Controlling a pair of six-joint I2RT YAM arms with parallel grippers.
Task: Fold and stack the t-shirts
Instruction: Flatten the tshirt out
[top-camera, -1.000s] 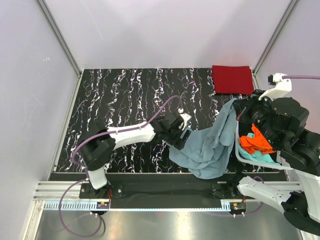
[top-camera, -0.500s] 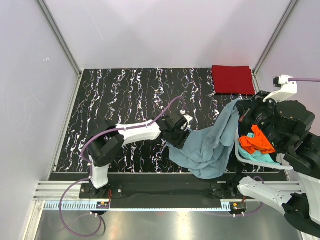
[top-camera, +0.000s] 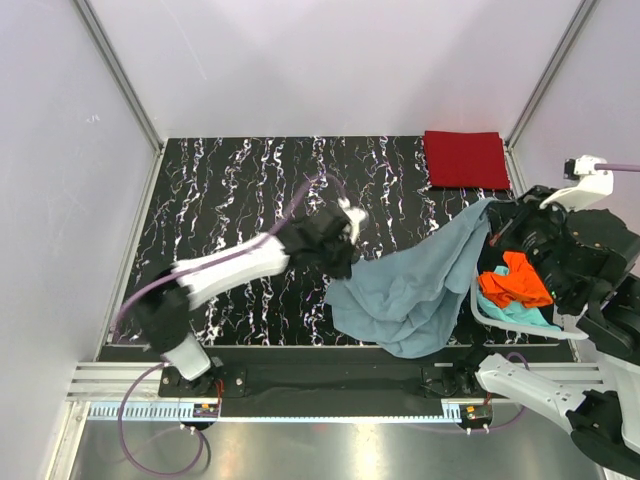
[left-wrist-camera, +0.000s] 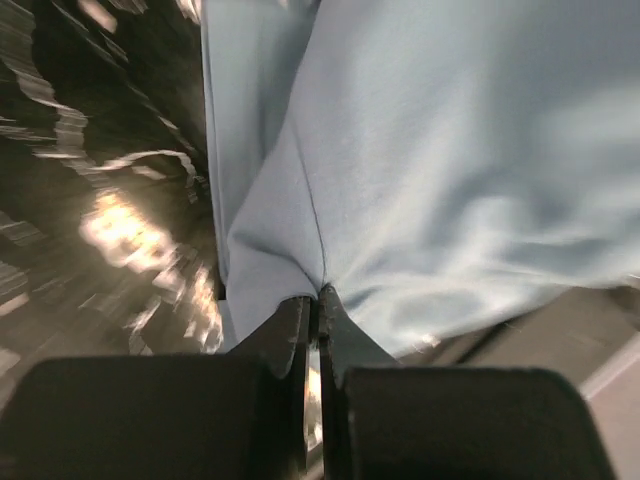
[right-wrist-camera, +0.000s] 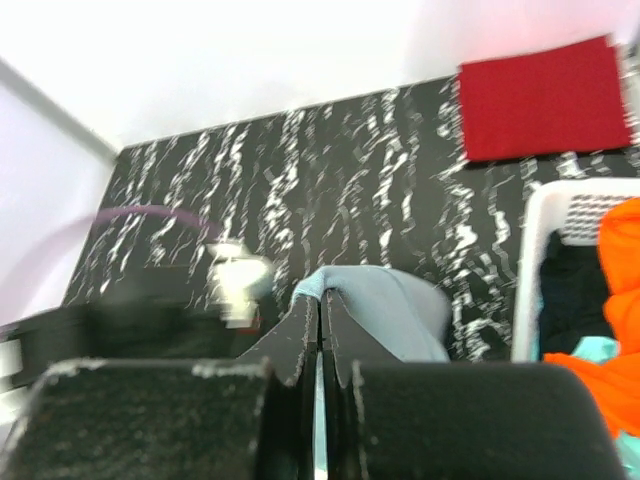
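Observation:
A dusty grey-blue t-shirt (top-camera: 410, 290) hangs stretched between both arms over the right half of the marbled black table (top-camera: 230, 190). My left gripper (top-camera: 338, 265) is shut on its left edge; the left wrist view shows the fingertips (left-wrist-camera: 320, 296) pinching a fold of that cloth (left-wrist-camera: 450, 150). My right gripper (top-camera: 492, 212) is shut on the shirt's upper right corner, with the cloth (right-wrist-camera: 385, 310) bunched over its tips (right-wrist-camera: 320, 300). A dark red t-shirt (top-camera: 465, 160) lies folded at the back right. The orange (top-camera: 512, 283) and teal (top-camera: 522, 314) t-shirts lie crumpled in the basket.
The white slatted basket (top-camera: 478, 312) stands at the table's right edge under my right arm, its rim (right-wrist-camera: 532, 250) near the right gripper. White walls and metal posts enclose the table. The left arm's purple cable (top-camera: 300, 195) loops above the table.
My left gripper has closed on the grey-blue shirt's edge and risen a little with it. The right arm has drifted slightly right, still holding its corner.

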